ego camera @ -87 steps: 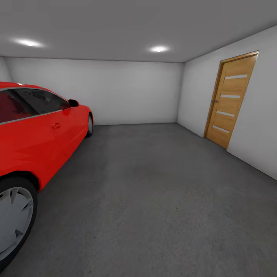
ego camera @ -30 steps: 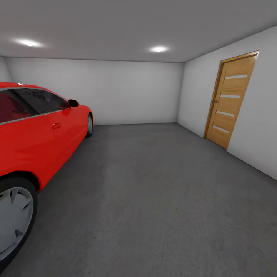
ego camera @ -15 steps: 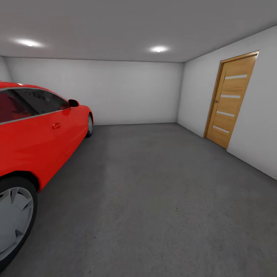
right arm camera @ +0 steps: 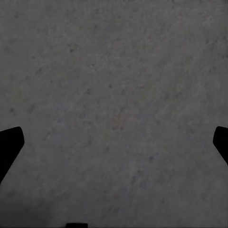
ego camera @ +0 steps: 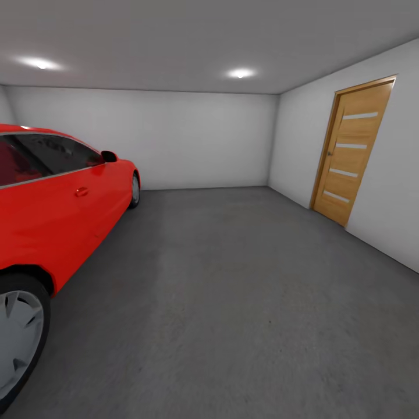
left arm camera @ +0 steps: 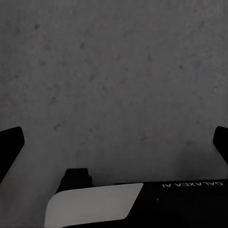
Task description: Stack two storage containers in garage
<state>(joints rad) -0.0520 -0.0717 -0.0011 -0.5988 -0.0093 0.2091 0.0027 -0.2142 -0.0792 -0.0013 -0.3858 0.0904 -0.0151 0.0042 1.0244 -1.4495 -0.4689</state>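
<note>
Standing in the garage, far from the living room where the work begins. On the left, one glossy red car (ego camera: 58, 203) parked along the wall, one front wheel in sight. In the middle, the dark grey speckled concrete floor (ego camera: 233, 291) running to the white back wall (ego camera: 174, 139) under two round ceiling lights (ego camera: 240, 74). On the right, one light wooden door with four pale slats (ego camera: 351, 151), closed, in the side wall.

Left claw (left arm camera: 114, 142): fingers spread wide to the frame edges, nothing between them, just concrete below. Right claw (right arm camera: 114, 142): likewise fully open, empty, hanging over the same floor.

Where the two orange-red storage containers sit: cannot tell from these views; presumably in the living room.

Judged step: the outset, a trip out of the garage to fetch the first container, nothing delivered so far. Next move probably calls for turning the base toward an exit, likely the wooden door, keeping clear of the car's flank, then finding the bins.
</note>
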